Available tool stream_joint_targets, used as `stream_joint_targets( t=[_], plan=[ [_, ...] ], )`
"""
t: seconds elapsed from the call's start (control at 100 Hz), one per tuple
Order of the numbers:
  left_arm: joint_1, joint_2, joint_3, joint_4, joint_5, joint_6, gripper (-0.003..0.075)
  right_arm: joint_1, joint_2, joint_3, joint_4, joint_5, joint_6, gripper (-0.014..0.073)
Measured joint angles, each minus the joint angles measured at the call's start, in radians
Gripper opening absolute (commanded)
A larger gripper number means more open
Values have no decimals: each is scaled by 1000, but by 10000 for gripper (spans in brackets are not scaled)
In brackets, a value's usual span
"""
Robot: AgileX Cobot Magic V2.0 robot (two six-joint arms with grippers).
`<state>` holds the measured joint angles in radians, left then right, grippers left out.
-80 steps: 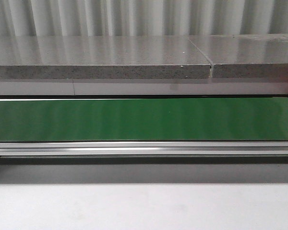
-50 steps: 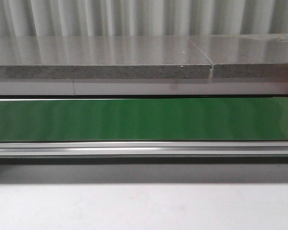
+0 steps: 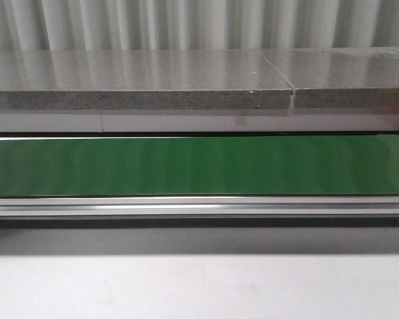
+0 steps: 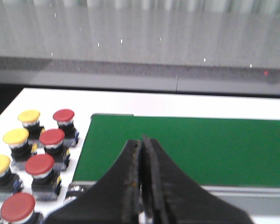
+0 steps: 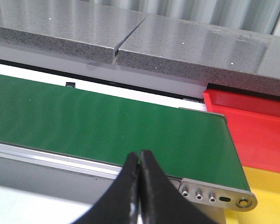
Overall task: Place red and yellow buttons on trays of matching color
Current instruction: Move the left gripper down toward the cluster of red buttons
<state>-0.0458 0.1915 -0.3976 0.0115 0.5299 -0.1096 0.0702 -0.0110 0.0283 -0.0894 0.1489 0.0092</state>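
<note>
Green belt (image 3: 199, 166) lies bare edge to edge; left pincer (image 4: 142, 144) and right pincer (image 5: 139, 158) both pressed together.

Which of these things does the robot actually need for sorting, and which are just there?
Needed:
round red push buttons
round yellow push buttons
red plastic tray
yellow plastic tray

Just there:
green conveyor belt
grey speckled stone shelf
corrugated metal wall

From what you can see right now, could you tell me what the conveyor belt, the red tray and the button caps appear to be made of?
Conveyor belt: probably rubber or PVC; a matte green sheet with a soft sheen, framed by a brushed metal rail.
Red tray: likely moulded plastic; uniform glossy colour, with a raised rim.
Red button caps and yellow button caps: seemingly smooth plastic domes with faint highlights.
</note>
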Motion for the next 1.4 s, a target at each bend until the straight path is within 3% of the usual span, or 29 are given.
stream_joint_targets(
  t=[0.28, 0.64, 0.71, 0.88, 0.95, 1.16, 1.4],
  plan=[
    [0, 282, -257, -12, 421, 0, -20, 0, 0, 0, 0, 0, 0, -67],
    [0, 392, -278, -40, 487, 0, 9, 0, 0, 0, 0, 0, 0, -67],
    [0, 393, -278, -44, 487, 0, 115, 0, 0, 0, 0, 0, 0, -67],
    [0, 393, -278, -71, 496, -15, 599, 0, 0, 0, 0, 0, 0, -67],
    [0, 393, -278, -74, 498, -53, 714, 0, 0, 0, 0, 0, 0, -67],
    [0, 393, -278, -34, 503, -228, 629, 0, 0, 0, 0, 0, 0, -67],
    [17, 416, -278, 160, 530, -462, 618, 0, 0, 0, 0, 0, 0, -67]
  ],
)
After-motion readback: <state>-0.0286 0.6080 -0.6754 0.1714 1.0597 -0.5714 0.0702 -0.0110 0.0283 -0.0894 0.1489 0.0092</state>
